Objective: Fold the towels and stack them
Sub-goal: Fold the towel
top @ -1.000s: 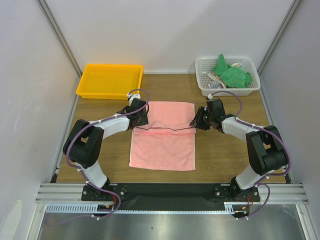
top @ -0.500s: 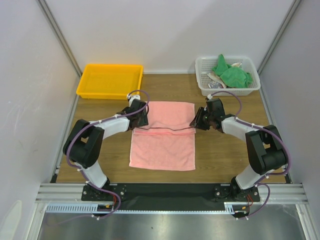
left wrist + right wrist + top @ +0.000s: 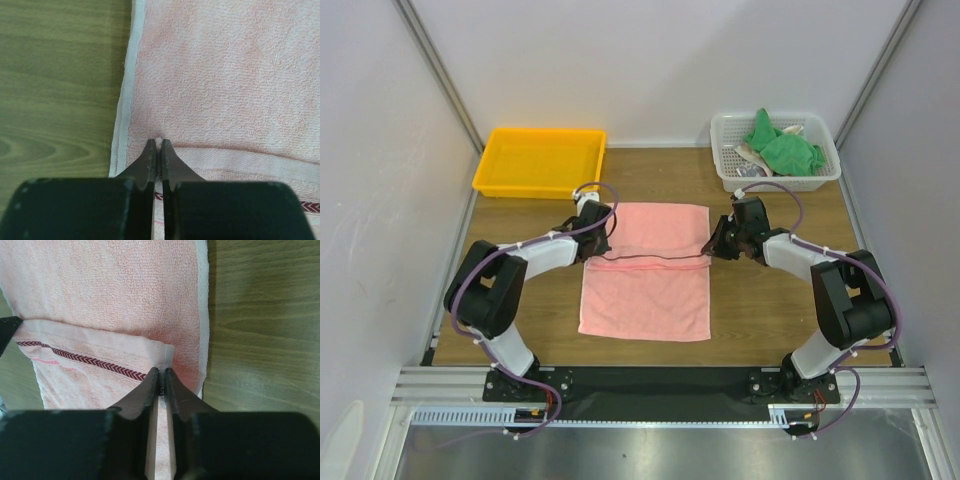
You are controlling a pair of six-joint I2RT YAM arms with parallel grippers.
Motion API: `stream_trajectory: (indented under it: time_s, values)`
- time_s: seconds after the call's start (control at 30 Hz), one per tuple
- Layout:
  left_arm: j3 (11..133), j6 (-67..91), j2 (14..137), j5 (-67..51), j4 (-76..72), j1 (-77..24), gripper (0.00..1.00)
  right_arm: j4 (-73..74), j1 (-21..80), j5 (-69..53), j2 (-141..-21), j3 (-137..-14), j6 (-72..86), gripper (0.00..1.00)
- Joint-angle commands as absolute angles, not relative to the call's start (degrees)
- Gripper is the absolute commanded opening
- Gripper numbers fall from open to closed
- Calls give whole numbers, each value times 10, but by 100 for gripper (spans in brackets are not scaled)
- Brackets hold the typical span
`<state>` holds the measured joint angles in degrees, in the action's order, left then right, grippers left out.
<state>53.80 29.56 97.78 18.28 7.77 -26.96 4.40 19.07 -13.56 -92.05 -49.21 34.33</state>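
Note:
A pink towel (image 3: 645, 290) lies flat on the wooden table, its near end folded back so a hem with a red zigzag stripe (image 3: 90, 360) runs across the middle. My left gripper (image 3: 590, 257) is shut on the left corner of that folded hem; a bit of cloth shows between the fingertips (image 3: 150, 150). My right gripper (image 3: 709, 254) is shut on the hem's right corner (image 3: 167, 351). In the wrist views the left gripper (image 3: 159, 143) and the right gripper (image 3: 160, 373) both sit low over the towel. A green towel (image 3: 782, 150) lies crumpled in the basket.
A white basket (image 3: 725, 160) with the green towel and other cloth stands at the back right. An empty yellow tray (image 3: 538, 160) stands at the back left. Bare wood (image 3: 770, 300) flanks the pink towel on both sides.
Both grippers have closed onto the corners of the folded hem. The arms have barely shifted, and the hem line now looks slightly pulled taut between them.

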Motion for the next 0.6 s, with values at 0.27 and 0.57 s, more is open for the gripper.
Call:
stream_trajectory:
  time_s: [0.27,0.57]
  values:
    - [477,284,847,193,67,-267,0,27,204,-145,-872,-485,323,0]
    - [406,298,747,174,83,-281,0,13,207,-170,-788,-409,313,0]
